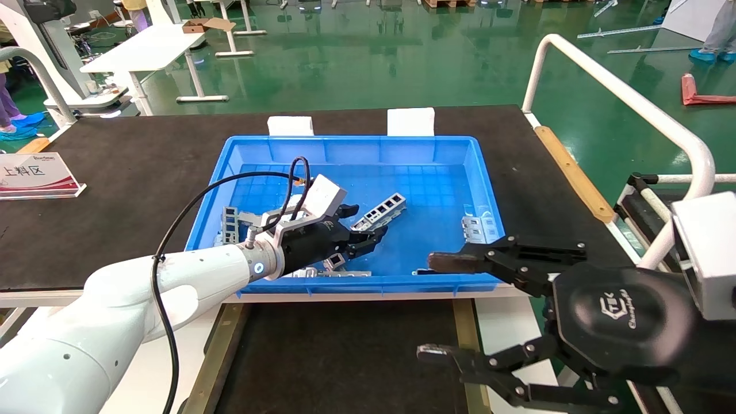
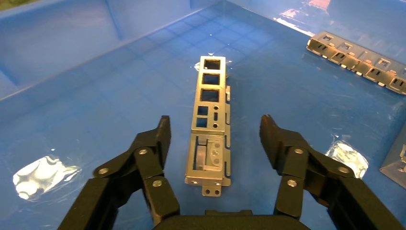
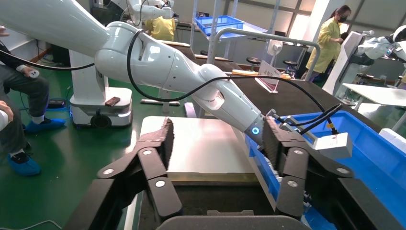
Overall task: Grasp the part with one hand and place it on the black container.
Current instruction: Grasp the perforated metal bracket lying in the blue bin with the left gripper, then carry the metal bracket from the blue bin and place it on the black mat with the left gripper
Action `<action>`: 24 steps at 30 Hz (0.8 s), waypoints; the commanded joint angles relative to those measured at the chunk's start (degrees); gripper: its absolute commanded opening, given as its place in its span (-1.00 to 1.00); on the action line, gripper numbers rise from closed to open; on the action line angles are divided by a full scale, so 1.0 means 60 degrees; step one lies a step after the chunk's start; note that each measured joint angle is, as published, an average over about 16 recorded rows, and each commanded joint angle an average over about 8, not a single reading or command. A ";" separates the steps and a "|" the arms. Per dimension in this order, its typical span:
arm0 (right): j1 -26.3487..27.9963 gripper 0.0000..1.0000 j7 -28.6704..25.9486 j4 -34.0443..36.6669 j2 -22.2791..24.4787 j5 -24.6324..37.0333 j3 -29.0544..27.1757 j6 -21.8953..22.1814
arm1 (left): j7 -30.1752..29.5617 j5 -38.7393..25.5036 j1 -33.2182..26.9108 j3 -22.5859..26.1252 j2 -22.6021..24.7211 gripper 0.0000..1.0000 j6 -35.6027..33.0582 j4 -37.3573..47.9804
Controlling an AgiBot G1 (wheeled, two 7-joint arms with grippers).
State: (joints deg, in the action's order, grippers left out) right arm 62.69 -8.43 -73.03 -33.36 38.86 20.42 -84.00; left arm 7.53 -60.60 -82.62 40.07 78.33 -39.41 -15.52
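One slim ladder-cut metal part (image 2: 209,125)

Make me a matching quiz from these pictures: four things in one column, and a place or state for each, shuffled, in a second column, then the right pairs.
Things
1. left gripper
2. right gripper
3. part
4. black container

Places or states
A. lying flat on the floor of the blue crate
B. in front of the crate, nothing on the floor that shows
C. open, fingers either side of the part
D. open, outside the crate, by its near right corner

Pairs: 1-C, 2-D, 3-A, 4-B
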 commanded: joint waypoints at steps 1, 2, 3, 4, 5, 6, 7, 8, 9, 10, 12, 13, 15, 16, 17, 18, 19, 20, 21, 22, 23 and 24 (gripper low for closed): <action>0.0000 -1.00 0.0000 0.0000 0.0000 0.0000 0.0000 0.0000 | -0.0018 0.0130 0.0043 0.0133 -0.0002 -1.00 0.0061 -0.0048; 0.0000 -1.00 0.0000 0.0000 0.0000 0.0000 0.0000 0.0000 | -0.0023 0.0190 0.0056 0.0198 -0.0004 -1.00 0.0089 -0.0054; 0.0000 -1.00 0.0000 0.0000 0.0000 0.0000 0.0001 0.0000 | -0.0028 0.0246 0.0065 0.0260 -0.0006 -1.00 0.0116 -0.0057; 0.0000 -1.00 0.0000 0.0000 0.0000 0.0000 0.0001 0.0000 | -0.0033 0.0301 0.0073 0.0320 -0.0007 -1.00 0.0141 -0.0057; 0.0000 -1.00 0.0000 0.0000 0.0000 -0.0001 0.0001 0.0000 | -0.0037 0.0358 0.0078 0.0381 -0.0009 -1.00 0.0166 -0.0057; 0.0000 -1.00 0.0001 0.0000 0.0000 -0.0001 0.0001 0.0000 | -0.0040 0.0413 0.0081 0.0438 -0.0011 -1.00 0.0188 -0.0055; 0.0000 -1.00 0.0001 0.0000 0.0000 -0.0001 0.0001 0.0000 | -0.0043 0.0471 0.0081 0.0495 -0.0013 -1.00 0.0210 -0.0054; 0.0000 -1.00 0.0001 0.0000 0.0001 -0.0001 0.0001 0.0001 | -0.0045 0.0529 0.0081 0.0549 -0.0014 -1.00 0.0231 -0.0052; 0.0000 -1.00 0.0001 0.0000 0.0001 -0.0001 0.0001 0.0001 | -0.0046 0.0585 0.0079 0.0600 -0.0016 -1.00 0.0250 -0.0051; 0.0000 -1.00 0.0001 0.0000 0.0001 -0.0001 0.0002 0.0001 | -0.0045 0.0643 0.0076 0.0651 -0.0017 -1.00 0.0269 -0.0050; 0.0000 -1.00 0.0001 0.0000 0.0001 -0.0001 0.0002 0.0001 | -0.0041 0.0763 0.0069 0.0746 -0.0020 -1.00 0.0305 -0.0049; 0.0001 -1.00 0.0001 0.0000 0.0001 -0.0001 0.0002 0.0001 | -0.0037 0.0826 0.0066 0.0790 -0.0021 -1.00 0.0321 -0.0048; 0.0001 -1.00 0.0001 0.0000 0.0001 -0.0002 0.0002 0.0001 | -0.0028 0.0952 0.0061 0.0868 -0.0024 -1.00 0.0352 -0.0044; 0.0001 -1.00 0.0001 0.0000 0.0001 -0.0002 0.0002 0.0001 | -0.0020 0.1017 0.0061 0.0906 -0.0026 -1.00 0.0364 -0.0041; 0.0001 -1.00 0.0001 0.0000 0.0001 -0.0002 0.0003 0.0001 | -0.0008 0.1081 0.0061 0.0942 -0.0029 -1.00 0.0371 -0.0038; 0.0001 -1.00 0.0001 0.0000 0.0001 -0.0002 0.0003 0.0001 | 0.0007 0.1146 0.0061 0.0975 -0.0032 -1.00 0.0372 -0.0034; 0.0001 -1.00 0.0001 0.0000 0.0001 -0.0002 0.0003 0.0001 | 0.0024 0.1213 0.0058 0.1005 -0.0036 -1.00 0.0369 -0.0030; 0.0001 -1.00 0.0002 0.0000 0.0001 -0.0002 0.0003 0.0001 | 0.0044 0.1280 0.0052 0.1032 -0.0040 -1.00 0.0361 -0.0025; 0.0001 -1.00 0.0002 0.0000 0.0001 -0.0002 0.0003 0.0001 | 0.0066 0.1353 0.0040 0.1051 -0.0044 -1.00 0.0349 -0.0017; 0.0001 -1.00 0.0002 0.0000 0.0001 -0.0002 0.0003 0.0001 | 0.0089 0.1427 0.0025 0.1067 -0.0049 -1.00 0.0331 -0.0009; 0.0001 -1.00 0.0002 0.0000 0.0001 -0.0002 0.0004 0.0001 | 0.0114 0.1504 0.0005 0.1079 -0.0055 -1.00 0.0306 -0.0002; 0.0001 -1.00 0.0002 0.0000 0.0001 -0.0002 0.0004 0.0001 | 0.0144 0.1583 -0.0023 0.1083 -0.0062 -1.00 0.0274 0.0004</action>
State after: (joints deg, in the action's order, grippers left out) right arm 62.69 -8.42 -73.03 -33.35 38.85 20.44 -83.99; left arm 8.48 -51.01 -82.96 46.34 77.90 -38.14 -15.50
